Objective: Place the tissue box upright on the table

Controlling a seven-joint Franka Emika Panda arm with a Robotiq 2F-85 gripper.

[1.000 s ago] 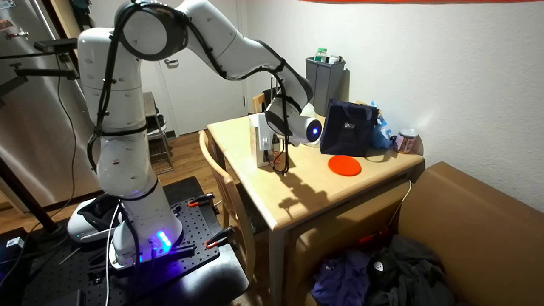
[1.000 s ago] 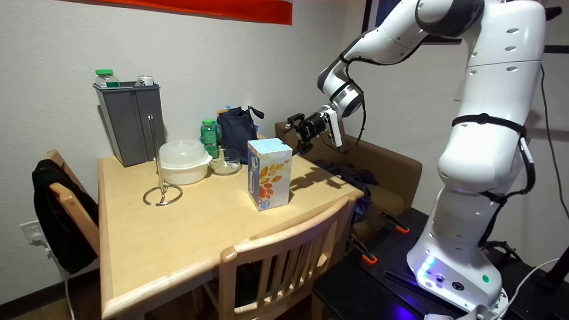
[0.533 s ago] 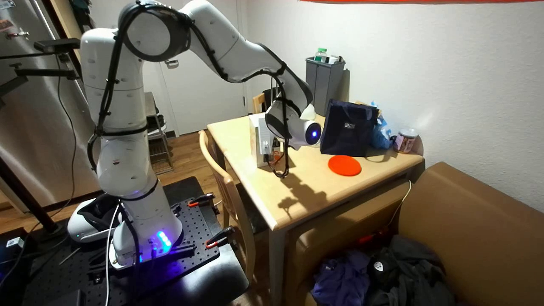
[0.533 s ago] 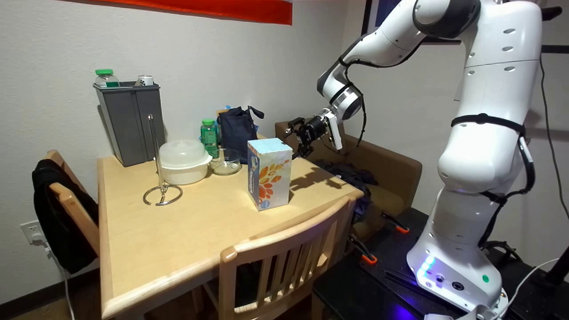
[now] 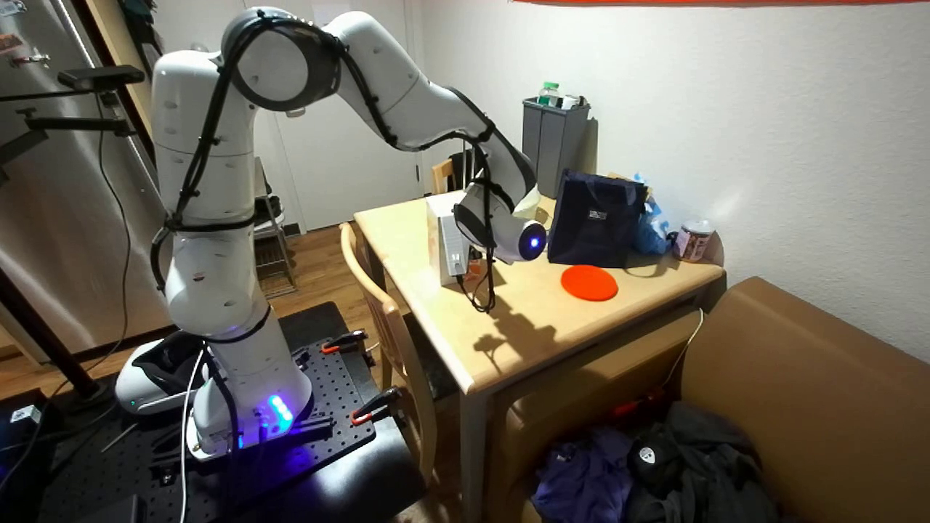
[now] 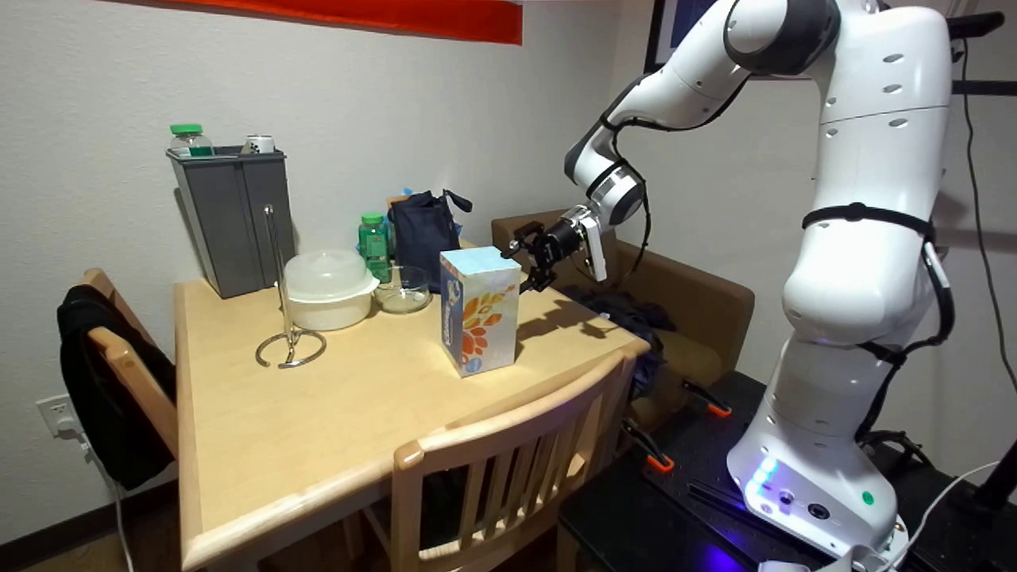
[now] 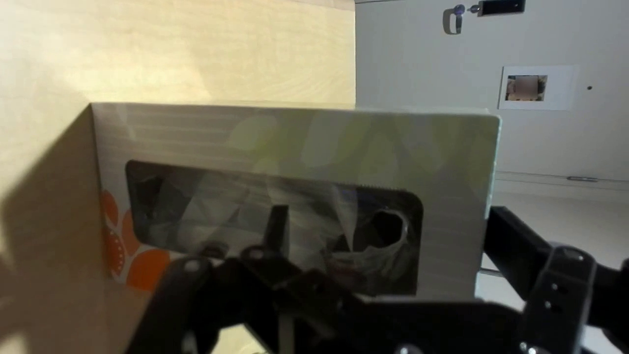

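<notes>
The tissue box (image 6: 490,318) stands upright on its small end on the light wooden table (image 6: 318,429). It is pale with orange leaves. In an exterior view it is partly hidden behind the wrist (image 5: 434,243). In the wrist view the box (image 7: 457,206) shows its dark opening with white tissue facing me. My gripper (image 6: 521,268) is open at that face, its upper finger at the top edge. In the wrist view the gripper (image 7: 388,216) has one finger in front of the opening and the other just past the top edge. I cannot tell whether either touches.
A chair (image 6: 508,445) stands at the table's edge. A metal stand (image 6: 290,349), white lidded bowl (image 6: 327,310), glass bowl (image 6: 403,298), green bottle (image 6: 372,246), navy bag (image 6: 421,238) and grey bin (image 6: 238,222) stand behind the box. An orange-red disc (image 5: 588,282) lies on the table.
The arm has come lower and the gripper has moved slightly toward the box, its upper finger now reaching the top edge. The box has shifted very slightly away from the gripper. It stays upright.
</notes>
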